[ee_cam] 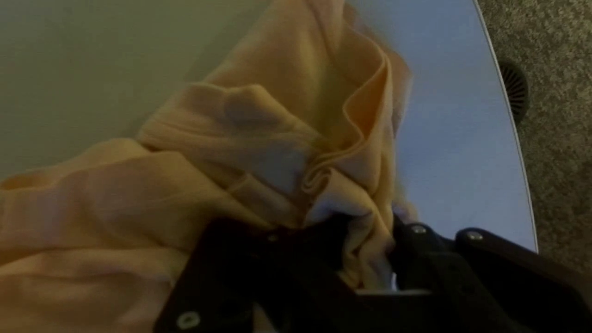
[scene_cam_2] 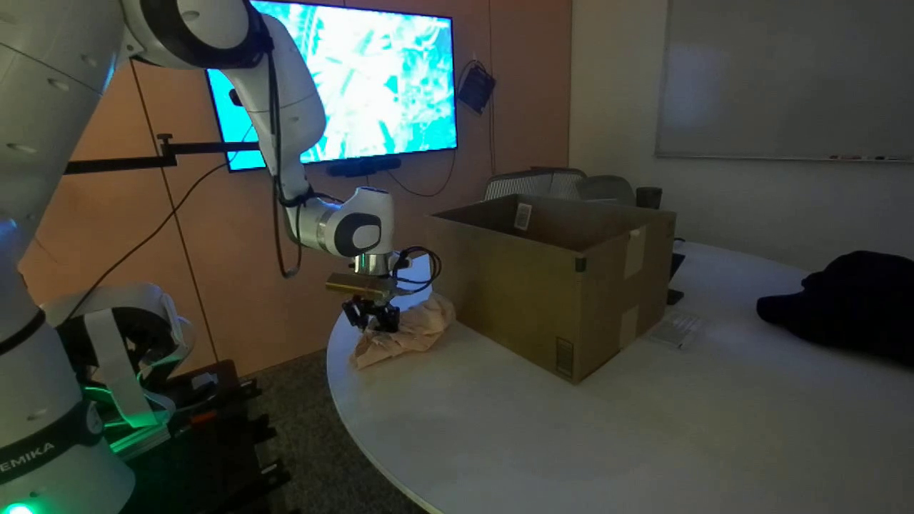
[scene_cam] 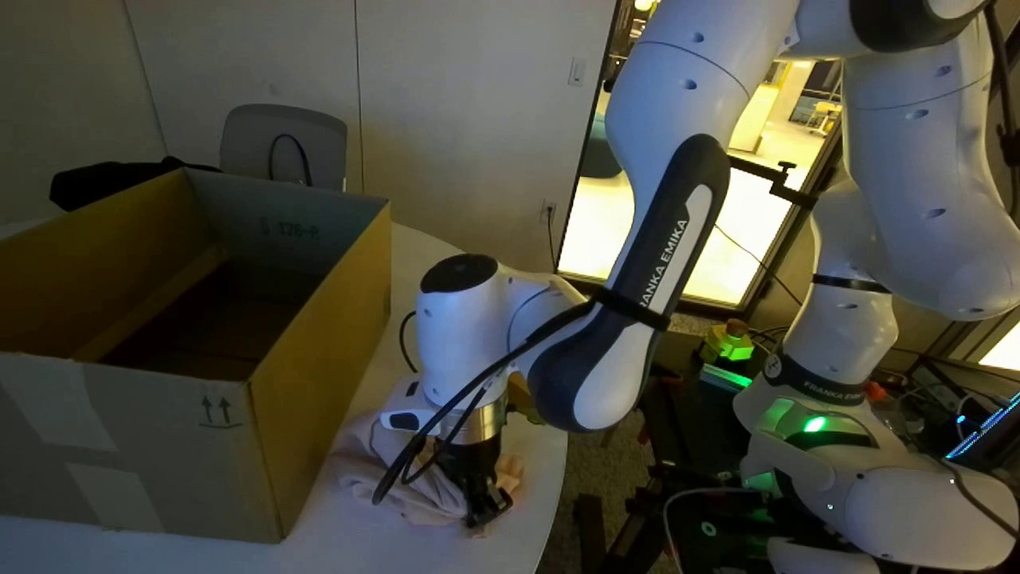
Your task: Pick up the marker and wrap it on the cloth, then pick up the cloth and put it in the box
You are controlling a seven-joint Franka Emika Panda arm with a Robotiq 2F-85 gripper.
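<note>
Find the cloth [ee_cam: 259, 120] on the table [scene_cam_2: 643, 428], quite near to the edge, crumpled in many soft folds. Pale pink to cream in colour. Lying with its larger part on the table surface. Over it, see the gripper [scene_cam: 488, 512], pointing downward and very low. In the wrist view, see a gathered fold [ee_cam: 365, 236] of the cloth squeezed between the dark fingers [ee_cam: 210, 277]; thus narrow, and holding the cloth. In both exterior views, partly hidden by the gripper.

Just beside the cloth, see the box [scene_cam: 343, 327], standing upright on the same table, uncovered at the top. To place the cloth exactly: outside the box, next to one side of it. Cannot tell with certainty about contact between cloth and box. On a face of the box, notice two small black arrows [scene_cam: 215, 410], pointing up, and strips of pale tape [scene_cam: 111, 498].

Farther along the table, in an exterior view, notice a black heap [scene_cam_2: 850, 307], too dark for naming. Farther back, see chairs [scene_cam_2: 535, 184], a bright screen [scene_cam_2: 385, 78] and a whiteboard [scene_cam_2: 785, 78]. Upward from the gripper, follow the white arm [scene_cam: 661, 255], with a green light [scene_cam: 814, 424] low on it. Past the table's edge, see speckled carpet [ee_cam: 555, 138].
</note>
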